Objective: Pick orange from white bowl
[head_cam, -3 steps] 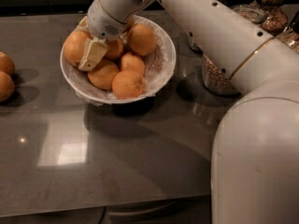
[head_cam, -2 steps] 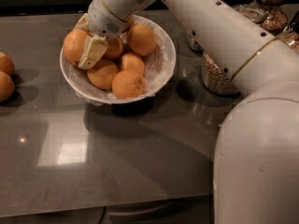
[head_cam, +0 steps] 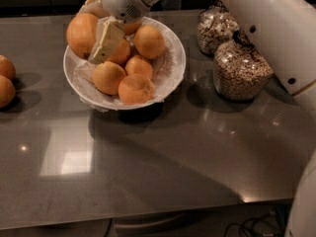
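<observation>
Grasp step: cream two-finger tool clasps large round deep-orange fruit at wide white bowl, left rim; next, presumably, a straight lift clear of smaller oranges.

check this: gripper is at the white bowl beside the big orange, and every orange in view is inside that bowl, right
Not quite. The gripper is at the white bowl beside the big orange, but not every orange is inside it. The camera view shows two loose oranges lying on the table at the left edge.
</observation>
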You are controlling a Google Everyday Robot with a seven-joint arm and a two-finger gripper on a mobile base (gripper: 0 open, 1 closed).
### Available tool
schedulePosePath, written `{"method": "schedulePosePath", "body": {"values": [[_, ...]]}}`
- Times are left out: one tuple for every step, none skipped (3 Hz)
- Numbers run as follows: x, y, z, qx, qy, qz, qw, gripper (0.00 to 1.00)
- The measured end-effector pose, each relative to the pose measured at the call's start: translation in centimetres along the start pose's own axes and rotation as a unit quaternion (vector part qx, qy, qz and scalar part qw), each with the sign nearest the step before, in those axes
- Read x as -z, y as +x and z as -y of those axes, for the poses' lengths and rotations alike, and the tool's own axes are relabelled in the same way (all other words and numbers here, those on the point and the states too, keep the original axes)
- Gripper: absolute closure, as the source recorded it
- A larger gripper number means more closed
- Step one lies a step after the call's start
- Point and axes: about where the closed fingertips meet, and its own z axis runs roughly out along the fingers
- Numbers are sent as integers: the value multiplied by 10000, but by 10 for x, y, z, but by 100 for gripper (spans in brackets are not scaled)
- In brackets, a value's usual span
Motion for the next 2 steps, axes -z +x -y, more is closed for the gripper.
{"method": "schedulePosePath", "body": {"values": [[42,-6,-18,9,249,-190,9995,100],[81,-7,-44,33,416,-445,9981,100]]}}
